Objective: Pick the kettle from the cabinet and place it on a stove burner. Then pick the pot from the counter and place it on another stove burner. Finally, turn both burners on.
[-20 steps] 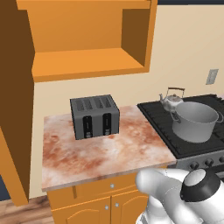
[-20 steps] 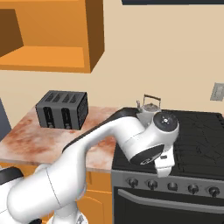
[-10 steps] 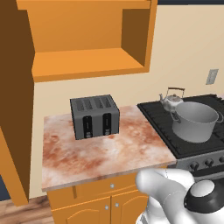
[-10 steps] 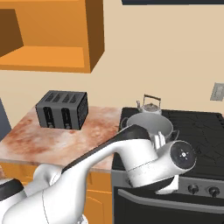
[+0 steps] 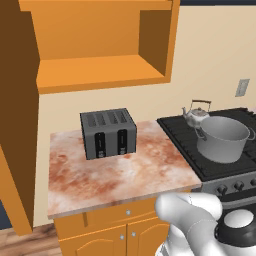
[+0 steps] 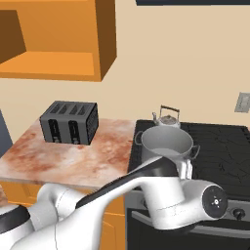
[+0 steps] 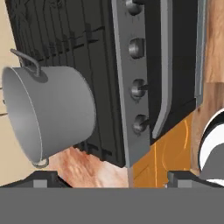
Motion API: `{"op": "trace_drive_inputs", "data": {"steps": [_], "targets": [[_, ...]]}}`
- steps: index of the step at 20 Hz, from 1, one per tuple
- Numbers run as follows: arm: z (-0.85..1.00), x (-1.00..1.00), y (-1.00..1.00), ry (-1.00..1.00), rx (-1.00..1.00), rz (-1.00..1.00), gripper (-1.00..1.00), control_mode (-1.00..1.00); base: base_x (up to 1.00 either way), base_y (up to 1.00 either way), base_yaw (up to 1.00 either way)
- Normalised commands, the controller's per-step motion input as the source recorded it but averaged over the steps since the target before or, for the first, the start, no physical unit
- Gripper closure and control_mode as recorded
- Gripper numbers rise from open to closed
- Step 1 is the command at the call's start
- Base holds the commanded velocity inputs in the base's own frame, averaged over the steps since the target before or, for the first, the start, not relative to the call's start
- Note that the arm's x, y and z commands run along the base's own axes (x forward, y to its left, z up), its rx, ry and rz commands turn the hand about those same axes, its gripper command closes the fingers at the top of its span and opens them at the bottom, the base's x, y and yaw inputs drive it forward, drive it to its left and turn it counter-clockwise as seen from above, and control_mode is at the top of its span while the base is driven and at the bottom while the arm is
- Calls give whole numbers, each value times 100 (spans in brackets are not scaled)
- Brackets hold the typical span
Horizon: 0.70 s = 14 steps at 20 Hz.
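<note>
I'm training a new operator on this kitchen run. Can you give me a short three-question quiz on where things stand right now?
1. True or false: the kettle is on the cabinet shelf.
2. Multiple choice: the pot stands on
A. the counter
B. a front burner of the stove
C. the toaster
3. Fill in: in the hand view, the gripper faces the stove's front ____, with its jaws open and empty.

Key:
1. False: it sits on a back burner, behind the pot.
2. B
3. knobs
</note>
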Motion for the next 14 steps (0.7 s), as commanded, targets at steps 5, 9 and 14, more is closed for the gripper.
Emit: {"op": "trace_drive_inputs", "data": {"steps": [5, 9, 14], "targets": [[-23, -4, 1, -2, 20, -12, -100, -100, 0, 0, 0], [-7, -30, 0, 0, 18, -5, -100, -100, 0, 0, 0], [-15, -35, 1, 0, 19, 0, -100, -100, 0, 0, 0]]}}
